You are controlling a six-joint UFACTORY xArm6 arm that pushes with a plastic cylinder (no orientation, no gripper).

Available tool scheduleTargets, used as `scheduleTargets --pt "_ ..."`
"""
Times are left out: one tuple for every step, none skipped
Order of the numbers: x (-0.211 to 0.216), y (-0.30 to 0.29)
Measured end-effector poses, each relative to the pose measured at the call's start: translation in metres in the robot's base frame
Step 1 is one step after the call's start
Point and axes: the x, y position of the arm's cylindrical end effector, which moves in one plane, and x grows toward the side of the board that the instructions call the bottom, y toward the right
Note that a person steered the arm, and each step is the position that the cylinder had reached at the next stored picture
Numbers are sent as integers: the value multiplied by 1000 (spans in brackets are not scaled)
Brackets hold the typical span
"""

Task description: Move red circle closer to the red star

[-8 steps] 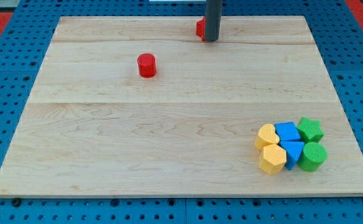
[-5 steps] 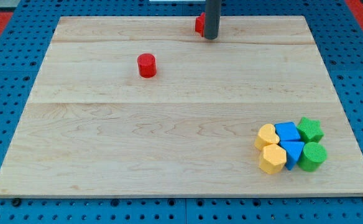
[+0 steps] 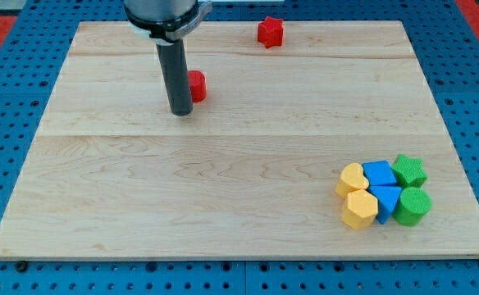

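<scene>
You've got the wooden table [image 3: 239, 188] filling most of the view, sitting on blue pegboard [image 3: 2, 106]. Next biggest is the dark rod [image 3: 176, 74], coming down from the view's top w/ my tip [image 3: 181, 112] planted on the table just left of and slightly below the red circle [image 3: 197, 85]; rod hides the circle's left edge, so can't tell if they're touching. No claw on this arm, so nothing to call released or clenched, just the rod. Bottom right of the view there's a tight cluster: yellow heart [image 3: 352, 178], yellow hexagon [image 3: 360, 208], blue block [image 3: 379, 174], blue triangle [image 3: 386, 199], green star [image 3: 408, 170], green cylinder [image 3: 412, 206], all packed touching. Red star [image 3: 270, 32] sits near the table's top edge, up and to the right of the red circle, well apart from it.
</scene>
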Motion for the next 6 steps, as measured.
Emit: scheduleTargets --pt "-20 2" --pt "-38 6" --pt "-62 10" --pt "-80 20" --pt "-83 39" --pt "-90 52"
